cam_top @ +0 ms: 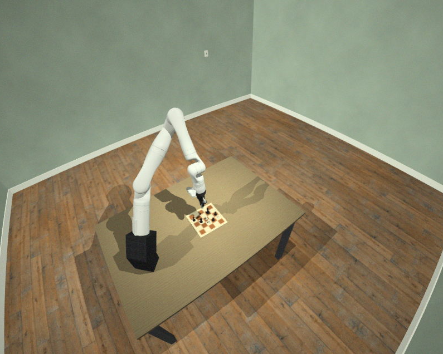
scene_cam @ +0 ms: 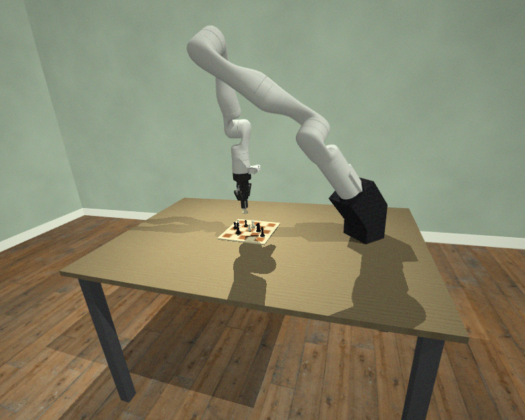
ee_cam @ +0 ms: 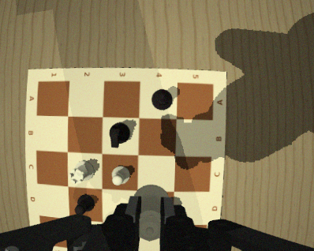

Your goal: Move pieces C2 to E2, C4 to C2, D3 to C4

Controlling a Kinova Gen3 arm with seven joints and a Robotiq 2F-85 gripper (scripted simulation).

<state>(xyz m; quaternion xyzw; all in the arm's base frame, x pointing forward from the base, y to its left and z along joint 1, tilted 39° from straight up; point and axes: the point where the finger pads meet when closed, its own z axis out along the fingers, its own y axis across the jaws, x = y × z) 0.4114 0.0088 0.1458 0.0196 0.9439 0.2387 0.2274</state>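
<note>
My gripper (cam_top: pixel 202 202) (scene_cam: pixel 244 205) (ee_cam: pixel 151 211) is shut on a pale piece (scene_cam: pixel 244 210) (ee_cam: pixel 149 226), held upright high above the board (cam_top: pixel 203 234) (scene_cam: pixel 226 240) (ee_cam: pixel 32 134). In the wrist view, the held piece overlaps the C4–D4 area. A white crowned piece (ee_cam: pixel 80 172) stands on C2. C4 shows no piece in its visible part. A small white piece (cam_top: pixel 217 216) (scene_cam: pixel 238 222) stands around E2. Part of D3 and most of row E are hidden by the fingers in the wrist view.
A white pawn (ee_cam: pixel 120 175) stands on C3, a black knight (ee_cam: pixel 119 132) on B3, and black pieces on A4 (ee_cam: pixel 162 99) and D2 (ee_cam: pixel 85 203). Another black piece (cam_top: pixel 207 210) (scene_cam: pixel 238 230) stands around D4, and one (cam_top: pixel 215 213) around E3.
</note>
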